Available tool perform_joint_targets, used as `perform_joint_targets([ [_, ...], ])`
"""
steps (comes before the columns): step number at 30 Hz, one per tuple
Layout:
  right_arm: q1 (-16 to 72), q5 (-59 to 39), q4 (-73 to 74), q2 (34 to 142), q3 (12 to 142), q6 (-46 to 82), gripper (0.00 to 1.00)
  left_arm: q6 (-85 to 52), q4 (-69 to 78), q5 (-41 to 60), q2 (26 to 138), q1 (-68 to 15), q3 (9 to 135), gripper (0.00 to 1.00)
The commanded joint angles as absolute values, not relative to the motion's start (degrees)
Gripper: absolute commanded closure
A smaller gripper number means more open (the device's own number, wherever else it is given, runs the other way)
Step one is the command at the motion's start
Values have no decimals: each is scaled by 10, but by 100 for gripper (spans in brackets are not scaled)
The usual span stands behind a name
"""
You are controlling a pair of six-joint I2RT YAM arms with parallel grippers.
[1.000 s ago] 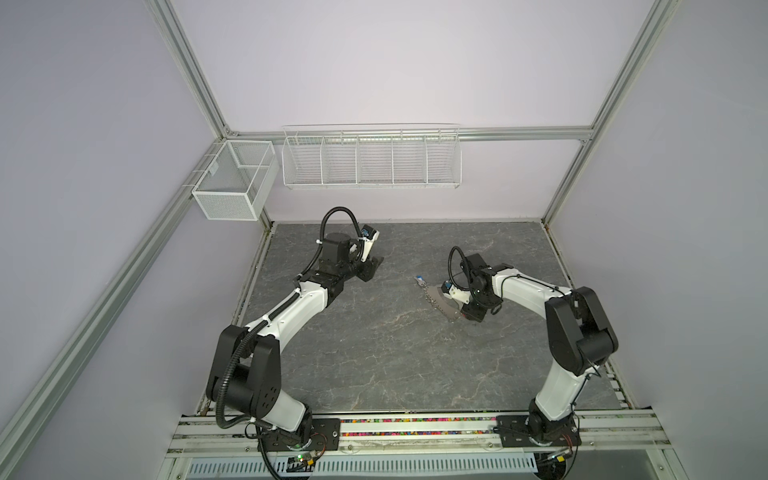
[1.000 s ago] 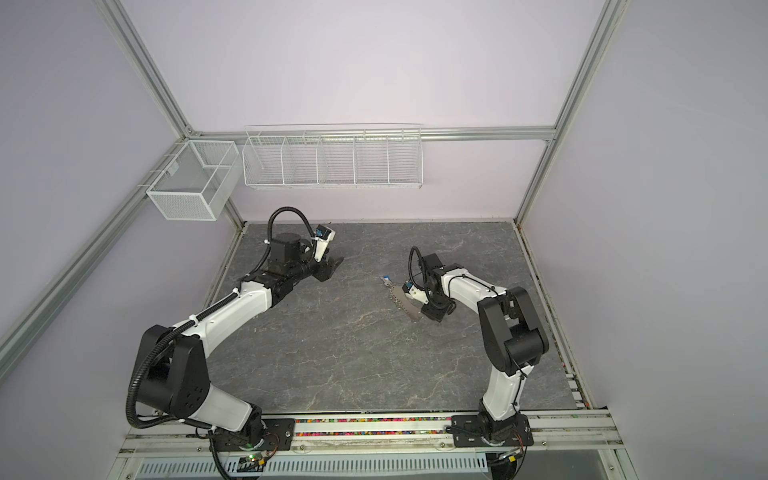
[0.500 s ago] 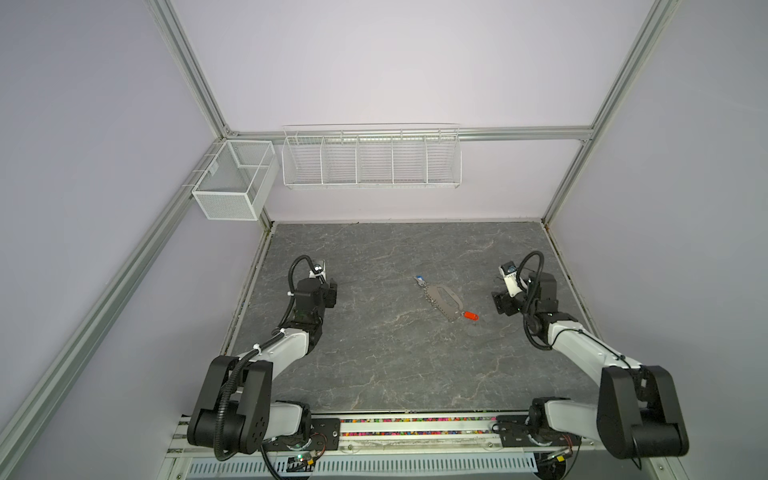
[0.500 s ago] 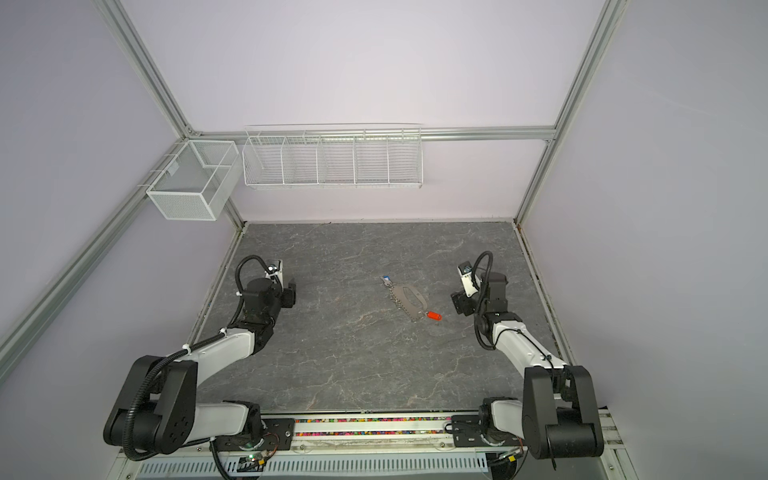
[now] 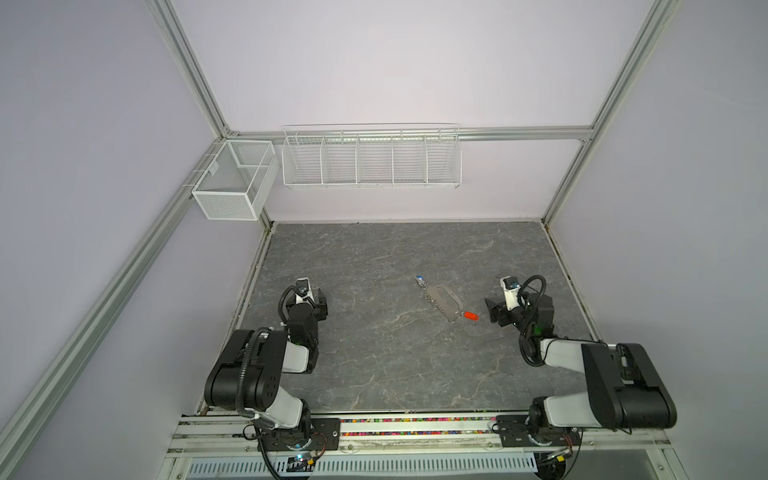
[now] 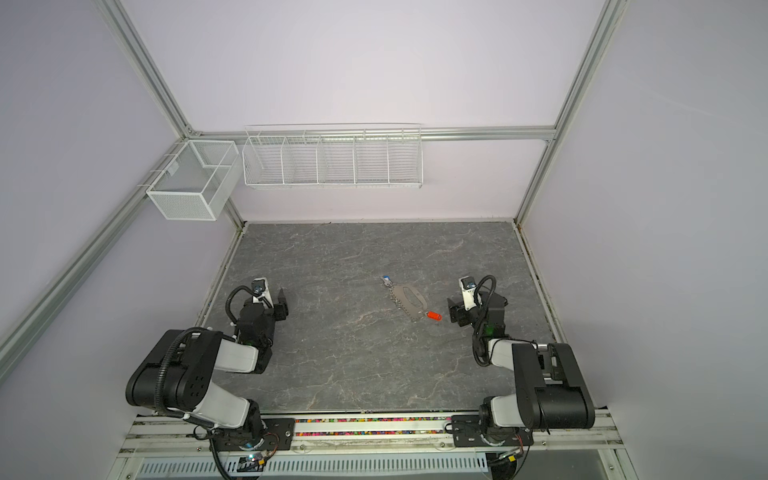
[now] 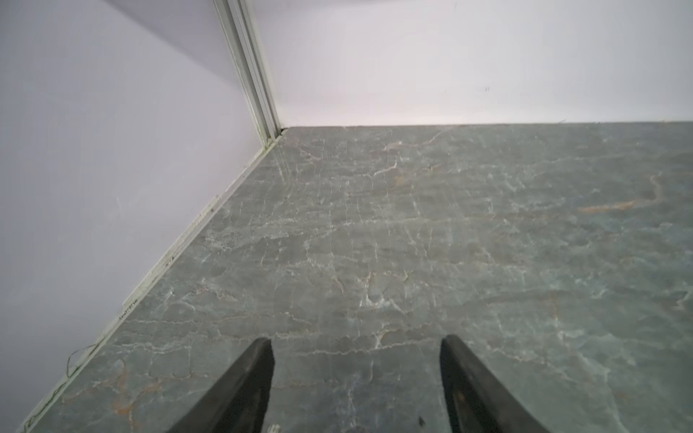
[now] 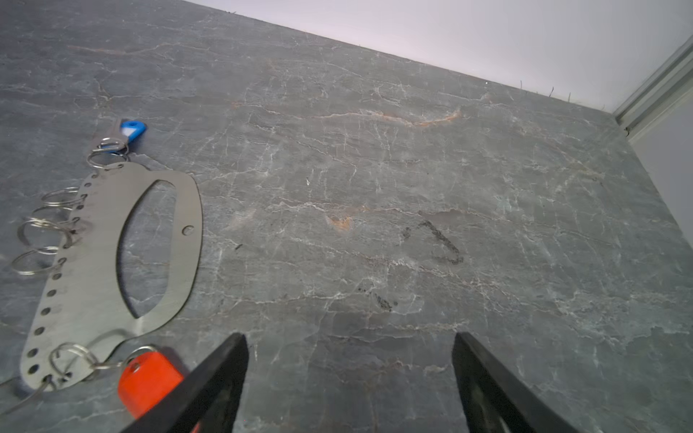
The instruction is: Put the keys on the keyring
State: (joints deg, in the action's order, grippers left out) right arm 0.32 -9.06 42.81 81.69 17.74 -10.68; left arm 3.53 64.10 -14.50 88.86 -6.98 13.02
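Orange tag [image 8: 148, 380], part hidden behind right fingers [image 8: 212, 390]

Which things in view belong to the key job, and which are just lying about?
Job:
- keyring
- blue-tagged key, at one end of it
- orange-red-tagged key, at the other end

Just there:
- white mesh basket, hung on the frame
- white wire rack, on the back rail

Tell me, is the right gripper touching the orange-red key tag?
Apart. In both top views a strip of bare table shows between the right gripper and the orange-red key tag. The jaws stand open.
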Motion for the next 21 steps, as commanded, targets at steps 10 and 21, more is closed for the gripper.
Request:
perform_joint_targets([
  [10,-15,-59,470,860,226,-46,12,32,623,-134,889,-66,173,26],
  [21,-14,-35,504,878,218,-35,12,31,572,-137,889,-65,199,25],
])
